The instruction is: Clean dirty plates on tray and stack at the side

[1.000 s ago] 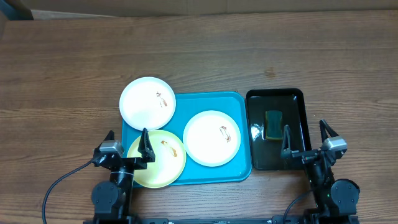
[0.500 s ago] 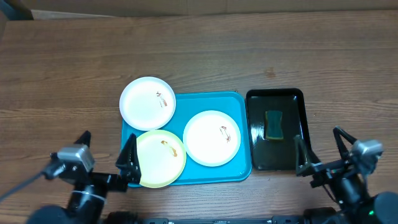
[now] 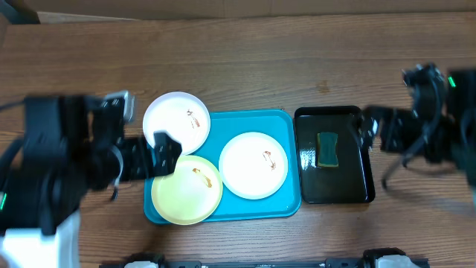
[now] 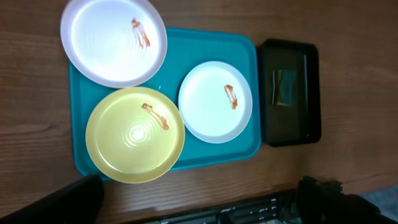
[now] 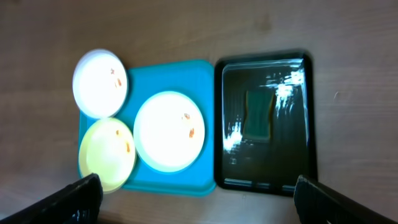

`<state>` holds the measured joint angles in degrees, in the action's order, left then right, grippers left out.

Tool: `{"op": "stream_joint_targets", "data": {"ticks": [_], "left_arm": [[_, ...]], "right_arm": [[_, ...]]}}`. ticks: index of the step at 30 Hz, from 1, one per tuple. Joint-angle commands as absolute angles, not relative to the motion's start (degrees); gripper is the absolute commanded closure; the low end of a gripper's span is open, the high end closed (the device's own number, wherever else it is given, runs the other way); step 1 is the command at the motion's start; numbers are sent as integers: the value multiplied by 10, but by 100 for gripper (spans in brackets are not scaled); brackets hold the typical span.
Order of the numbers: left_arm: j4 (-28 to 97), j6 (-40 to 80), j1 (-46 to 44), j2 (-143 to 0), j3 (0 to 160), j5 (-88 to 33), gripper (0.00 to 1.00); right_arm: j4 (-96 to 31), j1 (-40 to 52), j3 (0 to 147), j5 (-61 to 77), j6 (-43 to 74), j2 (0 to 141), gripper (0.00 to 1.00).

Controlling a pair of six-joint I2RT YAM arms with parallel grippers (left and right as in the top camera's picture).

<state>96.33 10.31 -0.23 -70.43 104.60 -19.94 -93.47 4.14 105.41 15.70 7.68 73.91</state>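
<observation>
Hovering high, both arms blur in the overhead view. The left gripper hangs over the gap between the far white plate, which overhangs the turquoise tray at its far-left corner, and the yellow-green plate. The second white plate lies right of them. The right gripper is at the black tray.

Left wrist view: fingers spread wide at the frame corners, empty. All three plates are smeared.

Right wrist view: fingers equally wide, empty. The sponge lies in the black tray, long axis near-to-far. Judgement: the right arm is nearer the sponge, the left nearer the plates.
</observation>
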Motion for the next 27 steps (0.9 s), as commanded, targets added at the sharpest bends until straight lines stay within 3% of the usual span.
{"op": "stream_joint_targets", "data": {"ticks": [1,5,10,14,20,27], "left_arm": [[968,92,0,-759,1057,-209,0],[968,90,-19,-811,1020,-256,0],[932,88,-81,-854,941,-231,0],[871,98,-130,-881,869,-218,0],[742,168,-187,-919,781,-157,0],[648,184,-219,-994,769,-137,4]], "right_arm": [[-969,40,1098,192,75,811,0],[-971,46,1068,206,76,851,14],[-951,55,1023,189,83,855,25],[-943,55,989,171,110,855,25],[-892,56,903,159,124,855,37],[-795,56,791,159,145,855,44]]}}
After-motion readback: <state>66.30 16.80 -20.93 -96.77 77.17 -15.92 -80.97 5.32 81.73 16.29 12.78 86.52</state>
